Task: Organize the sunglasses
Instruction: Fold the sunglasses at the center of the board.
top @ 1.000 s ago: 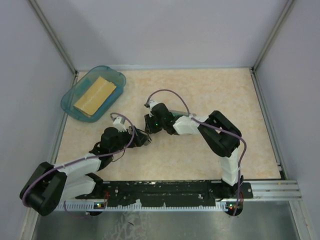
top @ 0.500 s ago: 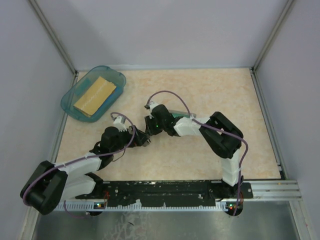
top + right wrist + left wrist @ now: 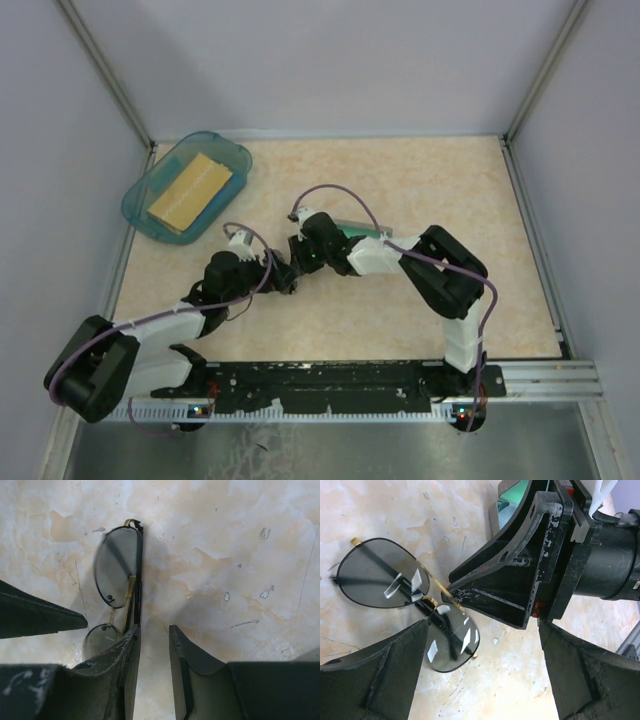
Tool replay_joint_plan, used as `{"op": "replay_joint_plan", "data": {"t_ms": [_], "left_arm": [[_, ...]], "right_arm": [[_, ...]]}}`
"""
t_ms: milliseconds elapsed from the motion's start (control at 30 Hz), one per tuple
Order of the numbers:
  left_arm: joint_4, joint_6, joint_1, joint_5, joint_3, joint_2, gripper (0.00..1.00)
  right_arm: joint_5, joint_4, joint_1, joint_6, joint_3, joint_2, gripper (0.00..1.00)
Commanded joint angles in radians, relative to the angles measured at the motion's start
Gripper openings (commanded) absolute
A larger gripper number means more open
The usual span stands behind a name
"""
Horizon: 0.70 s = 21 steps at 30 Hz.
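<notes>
The sunglasses (image 3: 382,580) lie on the table, thin dark wire frame with a gold bridge and greyish lenses. In the right wrist view the sunglasses (image 3: 117,567) run lengthwise ahead of the fingers, temples folded. My left gripper (image 3: 485,680) is open wide, with one lens in view between its fingers. My right gripper (image 3: 154,626) has its jaws a narrow gap apart over bare table. Its left fingertip (image 3: 134,630) rests against the frame near the bridge. In the top view both grippers (image 3: 290,268) meet at mid-table and hide the sunglasses.
A blue tray (image 3: 140,200) holding a tan block (image 3: 190,188) stands at the back left. A grey case with green lining (image 3: 352,228) lies partly under the right arm and shows behind that arm's black finger (image 3: 500,585) in the left wrist view.
The right wrist has edged slightly left and forward toward the left gripper. The left arm has shifted a little. Neither gripper's opening has changed.
</notes>
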Motion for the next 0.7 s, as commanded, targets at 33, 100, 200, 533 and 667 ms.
{"op": "replay_joint_plan", "data": {"t_ms": [33,100,200,533,667], "left_arm": [[0.041,0.012,-0.005,0.018,0.026,0.006,0.97],[0.033,0.011,-0.004,0.018,0.024,-0.012,0.97],[-0.003,0.010,-0.003,0.006,0.014,-0.078,0.97],[-0.160,0.018,-0.004,-0.041,-0.016,-0.295,0.97],[-0.184,0.010,-0.003,-0.066,-0.047,-0.345,0.98]], "right_arm": [[0.028,0.025,0.013,0.009,-0.014,-0.079,0.30],[0.062,0.018,0.014,0.015,-0.018,-0.090,0.30],[0.110,0.001,0.013,0.022,-0.022,-0.109,0.30],[0.169,0.023,0.004,0.035,-0.068,-0.190,0.30],[0.119,0.089,0.003,0.041,-0.114,-0.243,0.36]]}}
